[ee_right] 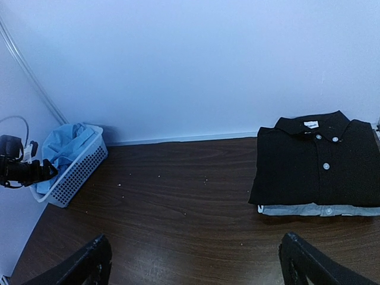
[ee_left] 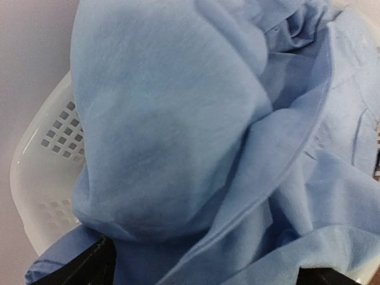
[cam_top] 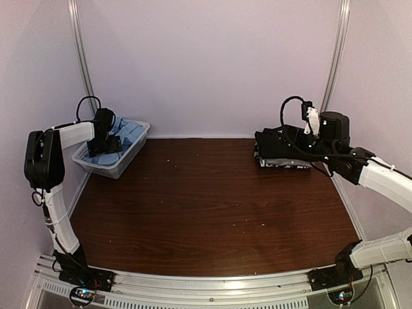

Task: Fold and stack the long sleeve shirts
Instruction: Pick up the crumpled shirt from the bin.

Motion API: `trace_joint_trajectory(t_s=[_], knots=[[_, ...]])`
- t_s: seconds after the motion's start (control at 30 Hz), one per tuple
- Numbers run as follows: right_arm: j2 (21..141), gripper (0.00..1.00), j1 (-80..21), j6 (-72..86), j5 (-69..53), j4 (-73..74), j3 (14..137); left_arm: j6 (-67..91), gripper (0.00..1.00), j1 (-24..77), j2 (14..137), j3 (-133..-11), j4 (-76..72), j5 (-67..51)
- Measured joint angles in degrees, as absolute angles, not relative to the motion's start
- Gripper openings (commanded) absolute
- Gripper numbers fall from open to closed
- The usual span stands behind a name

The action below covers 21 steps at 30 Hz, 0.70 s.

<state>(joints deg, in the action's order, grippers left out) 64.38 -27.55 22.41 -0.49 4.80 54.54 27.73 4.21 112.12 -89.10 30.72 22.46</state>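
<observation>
I sit in a lab booth. Plain walls (cam_top: pixel 212 64) and aluminium rails (cam_top: pixel 206 282) box in my wood-grain table (cam_top: pixel 212 199).

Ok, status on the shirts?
Left pincer open, down on blue shirt in basket. Right pincer open, empty. Black shirt folded on grey shirt. Nothing blocking.

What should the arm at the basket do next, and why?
Probably shut the left gripper on the light blue shirt and lift it out of the white basket. Its fingers stand apart with blue cloth bunched right before them, and that shirt is crumpled, unlike the folded black shirt.
</observation>
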Motion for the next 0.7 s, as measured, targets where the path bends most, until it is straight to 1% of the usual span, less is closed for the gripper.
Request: trace_joint_trajectory(t_s=[0.03, 0.07, 0.1, 0.17, 0.23, 0.27, 0.3, 0.5, 0.7], knots=[[64.53, 1.00, -27.55, 22.44, -0.93, 4.78, 54.37, 27.70, 0.91, 3.29, 113.03, -88.88, 30.17, 21.91], [64.77, 1.00, -27.53, 22.46, -1.43, 4.75, 54.19, 27.68, 0.83, 2.57, 113.89, -88.75, 29.74, 21.37], [64.99, 1.00, -27.55, 22.46, -1.80, 4.73, 54.04, 27.55, 0.72, 1.96, 114.69, -88.71, 29.41, 20.71], [65.45, 1.00, -27.53, 22.48, -2.68, 4.73, 53.89, 27.07, 0.43, 1.37, 115.83, -88.71, 28.62, 19.57], [65.82, 1.00, -27.55, 22.50, -3.53, 4.75, 53.82, 26.68, 0.17, 1.34, 116.07, -88.73, 28.16, 18.52], [65.93, 1.00, -27.55, 22.52, -3.90, 4.73, 53.82, 26.50, 0.07, 1.43, 116.03, -88.77, 27.81, 17.87], [66.02, 1.00, -27.55, 22.57, -4.27, 4.73, 53.82, 26.35, 0.00, 1.50, 115.94, -88.97, 27.53, 17.52], [66.06, 1.00, -27.55, 22.72, -5.78, 4.54, 53.76, 24.40, 0.00, 1.78, 113.32, -89.80, 27.00, 16.27], [66.22, 1.00, -27.55, 22.72, -6.39, 3.95, 53.30, 21.37, 0.00, 3.79, 104.38, -90.80, 26.87, 16.58]])
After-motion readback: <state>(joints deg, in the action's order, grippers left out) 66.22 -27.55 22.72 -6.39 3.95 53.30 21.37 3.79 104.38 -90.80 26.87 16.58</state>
